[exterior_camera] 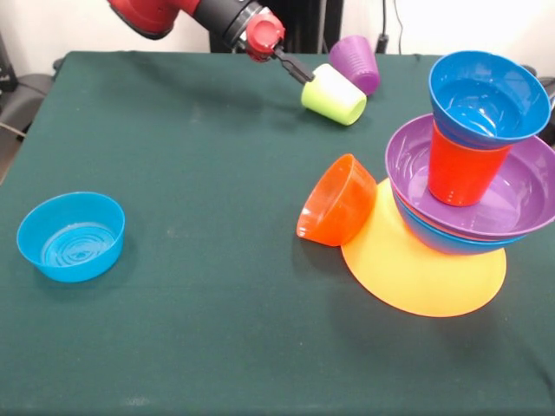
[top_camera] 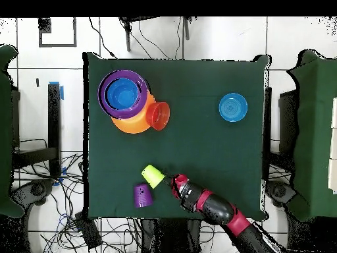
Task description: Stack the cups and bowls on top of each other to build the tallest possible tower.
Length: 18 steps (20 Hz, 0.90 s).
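arm (exterior_camera: 186, 13) reaches in low over the far side of the bench (exterior_camera: 191, 286). fingers (exterior_camera: 301, 74) are a thin dark tip right at the lime green cup (exterior_camera: 334, 94), which lies on its side. tip touches or sits just at the cup's end; can't tell whether it's gripping the cup, inside it, or only pressed against it, and can't tell how wide the fingers stand. overhead view: fingers (top_camera: 168, 178) just beside the same cup (top_camera: 153, 174).

purple cup (exterior_camera: 357, 62) is right behind the green one, close or touching, lying on its side.

tower (exterior_camera: 464, 186) sits well apart from the fingers, near the bench edge. base is an orange-yellow plate. on it sits a blue bowl (exterior_camera: 434, 236), nested under a large purple bowl (exterior_camera: 529, 204), both tilted. an orange cup (exterior_camera: 464, 169) stands in the purple bowl, and a blue bowl (exterior_camera: 486, 91) sits on top of that cup, leaning.

small orange bowl (exterior_camera: 336, 201) lies on its side, leaning against the edge of the orange-yellow base.

light blue bowl (exterior_camera: 71, 236) stands upright alone, well apart from everything else.
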Motion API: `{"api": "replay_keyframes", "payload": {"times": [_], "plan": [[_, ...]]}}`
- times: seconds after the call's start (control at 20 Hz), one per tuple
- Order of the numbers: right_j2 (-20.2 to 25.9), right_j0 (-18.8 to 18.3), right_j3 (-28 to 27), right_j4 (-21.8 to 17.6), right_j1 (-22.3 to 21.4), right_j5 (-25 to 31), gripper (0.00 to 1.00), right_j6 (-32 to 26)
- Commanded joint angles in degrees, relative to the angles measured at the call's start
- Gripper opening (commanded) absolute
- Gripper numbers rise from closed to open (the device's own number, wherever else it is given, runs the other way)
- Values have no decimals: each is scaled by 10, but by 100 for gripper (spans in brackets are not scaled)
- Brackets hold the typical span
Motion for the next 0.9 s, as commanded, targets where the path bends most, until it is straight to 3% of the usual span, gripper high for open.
{"api": "replay_keyframes", "payload": {"times": [0.05, 0.55, 0.6, 0.9], "plan": [[-36, 14, -87, -47, 53, 44, 100, -157], [-21, 7, -90, -59, 68, 42, 100, -171], [-18, 4, -91, -66, 72, 39, 0, -174], [-9, -4, -90, -92, 81, 24, 0, -187]]}}
